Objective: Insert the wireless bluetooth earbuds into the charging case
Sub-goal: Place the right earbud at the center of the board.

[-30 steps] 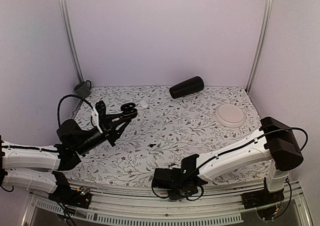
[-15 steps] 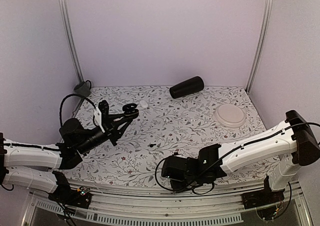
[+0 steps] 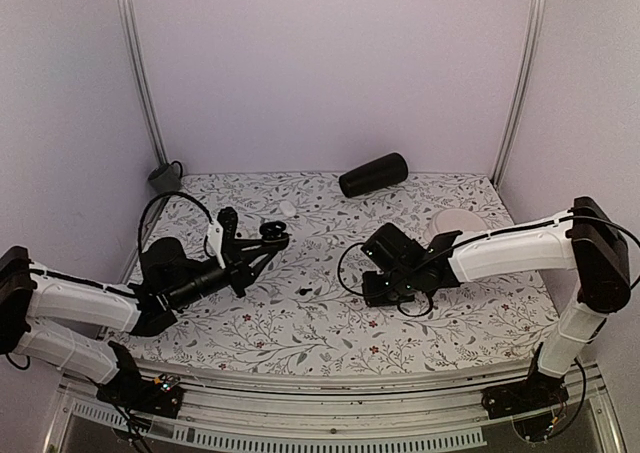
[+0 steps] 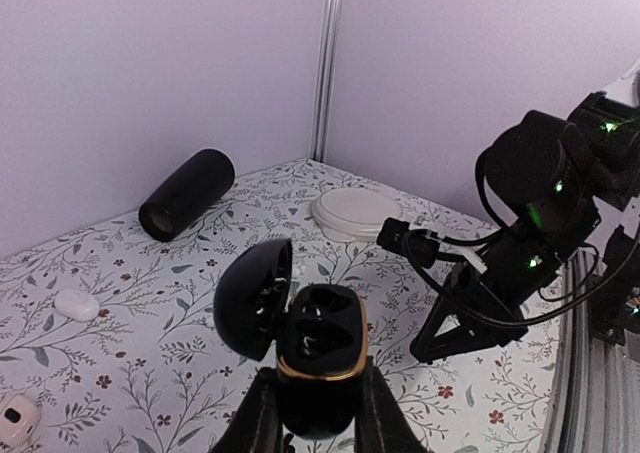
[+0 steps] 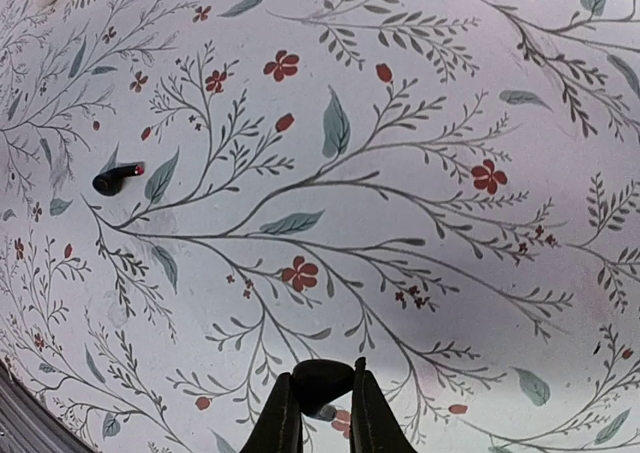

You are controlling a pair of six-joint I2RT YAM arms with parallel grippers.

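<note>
My left gripper (image 3: 262, 243) is shut on the base of the open black charging case (image 3: 269, 234) and holds it above the table's left side. In the left wrist view the case (image 4: 320, 348) shows a gold rim, two empty sockets and its lid (image 4: 250, 298) hinged open to the left, between my fingers (image 4: 262, 413). My right gripper (image 3: 372, 293) hovers over the table's middle. In the right wrist view it (image 5: 320, 391) is shut on one black earbud (image 5: 322, 378) just above the cloth. The other earbud (image 5: 115, 179) lies on the table (image 3: 303, 291), between the two grippers.
A black cylinder (image 3: 373, 175) lies at the back. A white round dish (image 3: 455, 223) sits at the right, partly behind my right arm. A small white case (image 3: 287, 209) lies behind the left gripper. A grey cup (image 3: 165, 178) stands in the back left corner.
My right arm has swung from the table's near edge up to the middle. My left gripper has moved a little right and nearer with the open case.
</note>
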